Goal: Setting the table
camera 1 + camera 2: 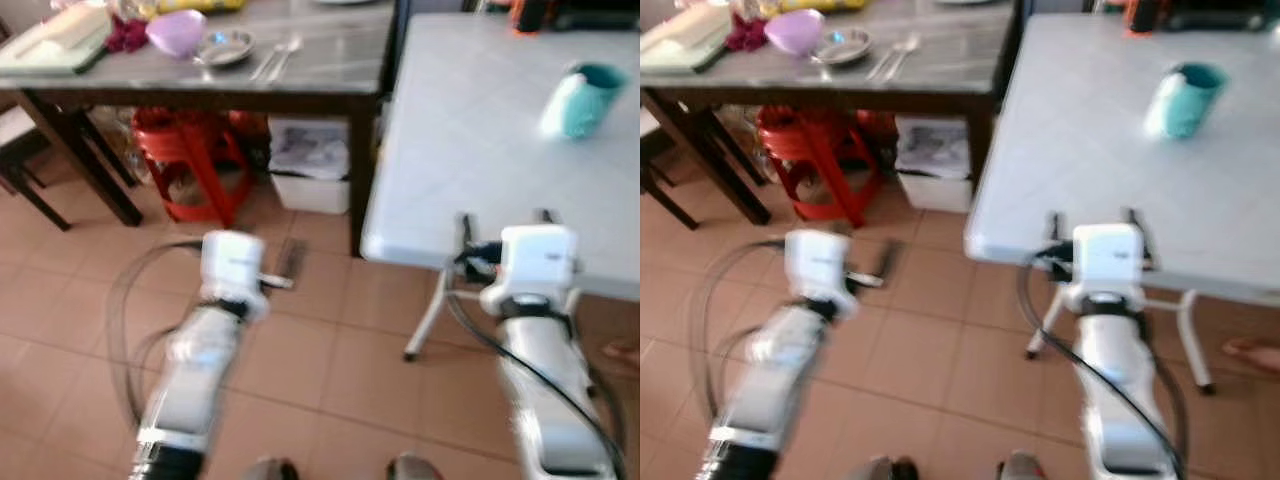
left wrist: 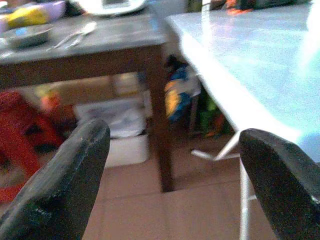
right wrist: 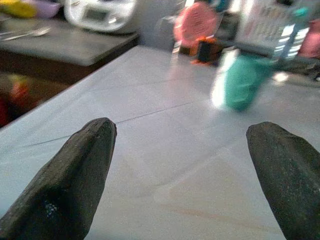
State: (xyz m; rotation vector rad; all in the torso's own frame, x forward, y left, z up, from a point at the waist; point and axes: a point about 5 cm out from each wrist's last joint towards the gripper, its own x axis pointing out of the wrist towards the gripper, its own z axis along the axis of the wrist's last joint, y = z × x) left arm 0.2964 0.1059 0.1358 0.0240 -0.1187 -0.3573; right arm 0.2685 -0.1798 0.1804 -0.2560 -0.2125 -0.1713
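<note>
A teal cup (image 1: 585, 98) stands far back on the white table (image 1: 470, 150), and it also shows ahead in the right wrist view as cup (image 3: 242, 80). My right gripper (image 1: 505, 220) hovers over that table's near edge, open and holding nothing. On the dark table (image 1: 330, 70) to the left sit a purple bowl (image 1: 176, 30), a metal bowl (image 1: 226, 46) and some cutlery (image 1: 275, 58). My left gripper (image 1: 288, 262) is held just above table height over the tiled floor, pointing toward the dark table's corner leg. It is open and holds nothing.
A red stool (image 1: 190, 160) and a white box (image 1: 312, 180) sit under the dark table. A chair (image 1: 20, 150) stands at far left. Cables loop from my arms. A person's foot (image 1: 1250, 352) shows at the right edge. A white cooker (image 3: 100, 12) stands on the dark table.
</note>
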